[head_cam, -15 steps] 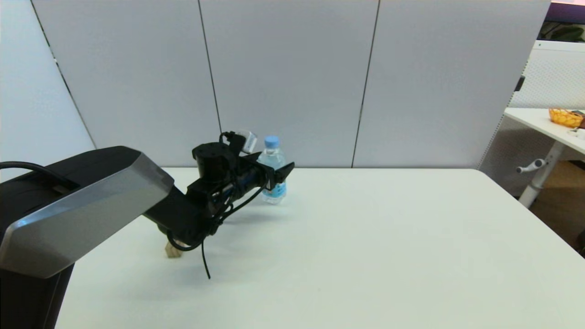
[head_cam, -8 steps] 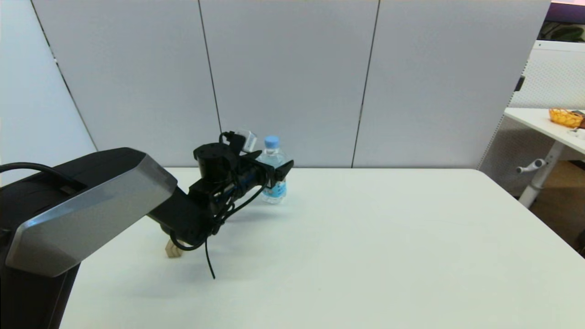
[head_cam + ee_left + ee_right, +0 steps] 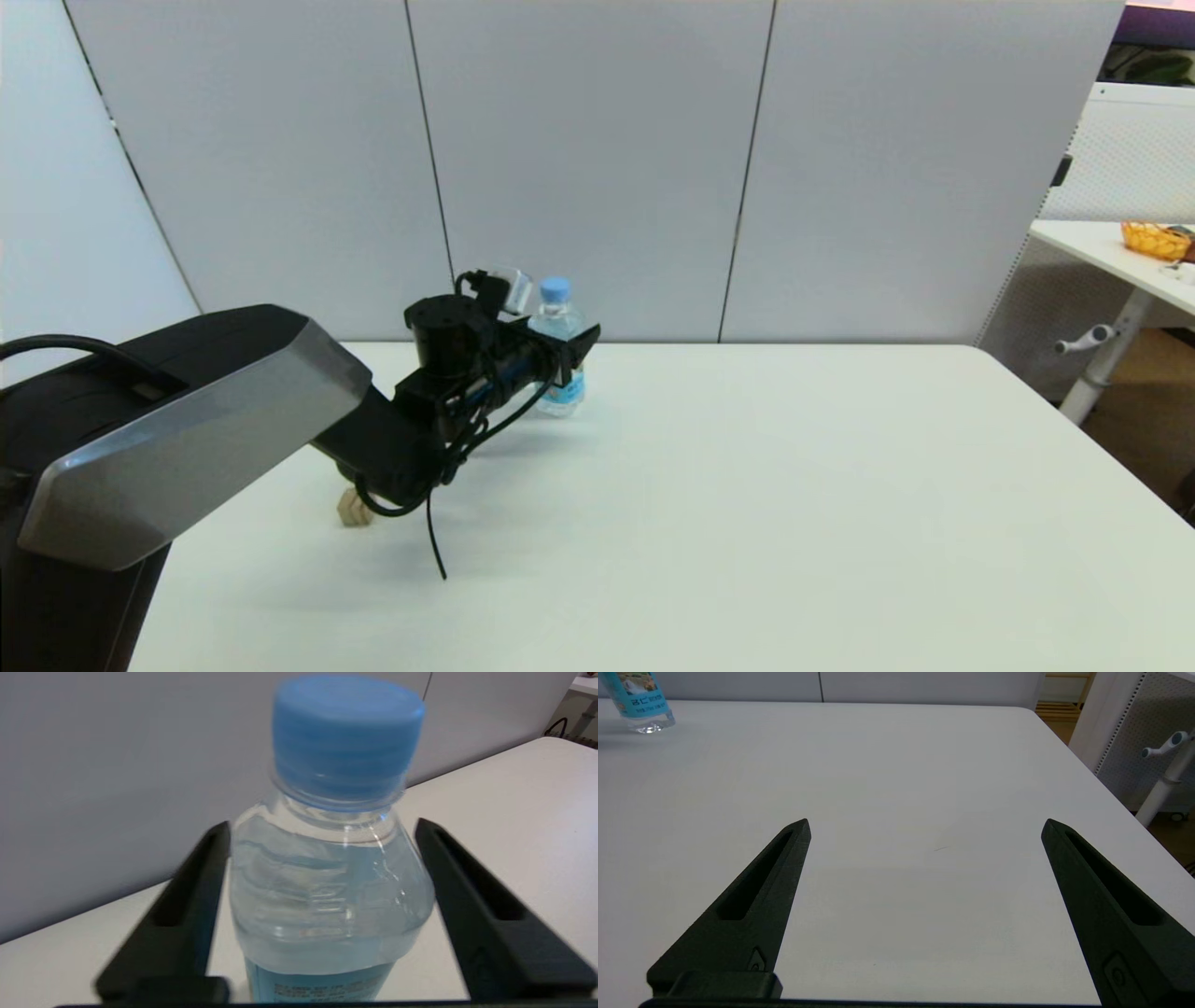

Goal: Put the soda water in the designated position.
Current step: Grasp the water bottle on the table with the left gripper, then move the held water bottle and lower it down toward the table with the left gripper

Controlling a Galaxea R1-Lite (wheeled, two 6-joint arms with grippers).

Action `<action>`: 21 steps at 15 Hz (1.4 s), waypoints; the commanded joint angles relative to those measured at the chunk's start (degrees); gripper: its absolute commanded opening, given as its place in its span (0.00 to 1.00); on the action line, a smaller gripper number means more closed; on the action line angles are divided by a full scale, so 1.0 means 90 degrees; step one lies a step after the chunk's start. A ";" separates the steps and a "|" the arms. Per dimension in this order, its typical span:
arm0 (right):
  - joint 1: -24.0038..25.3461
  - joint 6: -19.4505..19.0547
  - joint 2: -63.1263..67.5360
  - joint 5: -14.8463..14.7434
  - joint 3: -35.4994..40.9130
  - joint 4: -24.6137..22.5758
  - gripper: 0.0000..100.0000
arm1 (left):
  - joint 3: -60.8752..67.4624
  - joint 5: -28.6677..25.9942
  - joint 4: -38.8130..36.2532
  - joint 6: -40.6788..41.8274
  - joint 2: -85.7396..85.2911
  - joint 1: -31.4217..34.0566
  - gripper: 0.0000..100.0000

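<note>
I have the left arm stretched out from the near left corner of the counter (image 3: 747, 485) toward its far edge, forearm low and angled up, with a black cable looping loosely beneath it. Its left pincer (image 3: 571, 353) sits level at the shoulder of the soda water (image 3: 558, 347), and from the wrist camera I see the two black fingers (image 3: 187, 905) spread on either side of the bottle. One finger looks to be touching or just beside the clear plastic; the other stands a little apart, so nothing is pinched.

The soda water (image 3: 327, 858) stands upright on the counter close to the far edge, left of the middle, its light-blue cap (image 3: 345, 732) on and above the fingertips.

Under the left forearm, nearer the near edge, I make out a small wooden cube (image 3: 353, 509) resting on the counter, half hidden by the arm. The grey partition wall (image 3: 597, 159) rises directly behind the bottle.

My right pincer (image 3: 924, 828) hovers low over the bare right half of the counter, fingers spread wide and holding nothing, well apart from the bottle (image 3: 639, 701).
</note>
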 commanded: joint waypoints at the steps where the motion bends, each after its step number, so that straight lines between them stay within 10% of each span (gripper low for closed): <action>1: -0.0003 -0.0005 -0.0002 -0.0002 0.0001 -0.0002 1.00 | 0.0026 0.0005 -0.0053 -0.0027 0.0001 -0.0076 0.00; 21: -0.0003 -0.0005 -0.0002 -0.0002 0.0001 -0.0002 1.00 | 0.2662 0.0044 0.1432 0.0441 -0.3691 0.0764 0.00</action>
